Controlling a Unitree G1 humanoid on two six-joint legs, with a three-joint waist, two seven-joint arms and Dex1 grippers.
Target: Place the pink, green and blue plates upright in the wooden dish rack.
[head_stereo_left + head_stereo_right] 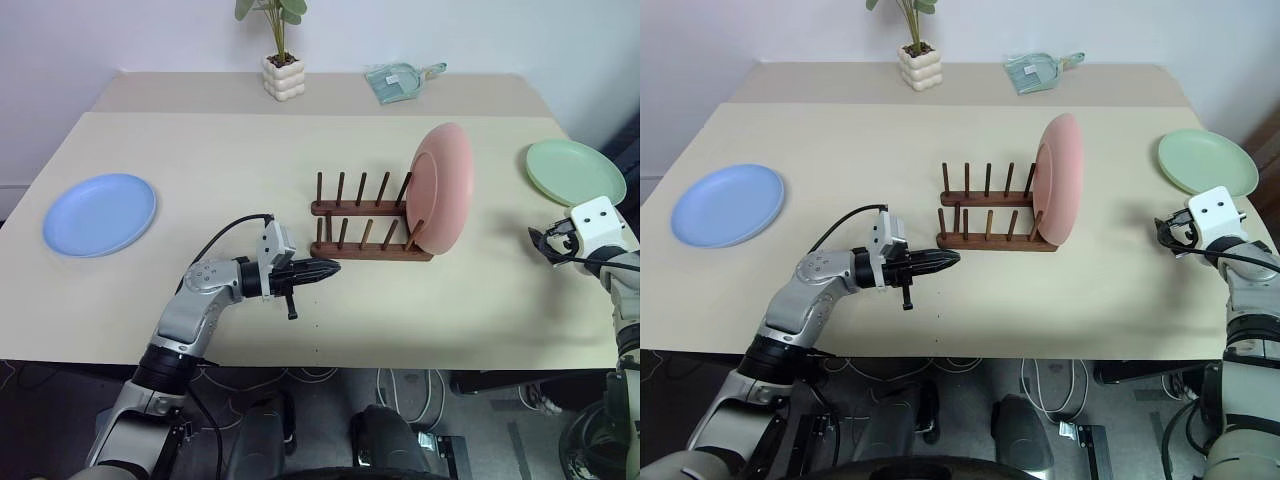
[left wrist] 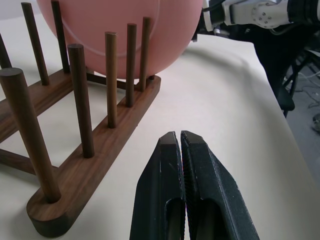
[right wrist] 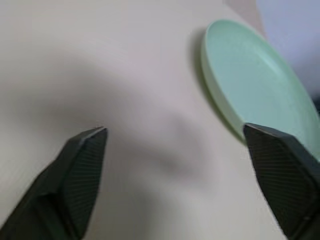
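The pink plate (image 1: 443, 185) stands upright at the right end of the wooden dish rack (image 1: 350, 209), held between its pegs. Flat on the table at the far right lies the green plate (image 1: 574, 171). The blue plate (image 1: 100, 213) lies flat at the far left. My left gripper (image 1: 330, 268) is shut and empty, pointing right, its tips just in front of the left end of the rack's near bar (image 2: 95, 175). My right gripper (image 3: 175, 130) is open and empty, hovering over bare table a little in front of the green plate (image 3: 255, 85).
A potted plant (image 1: 282, 60) in a white pot and a teal dustpan (image 1: 398, 78) sit on the back table. The table's (image 1: 460, 310) right edge runs along the right side of the green plate. Several rack slots left of the pink plate hold nothing.
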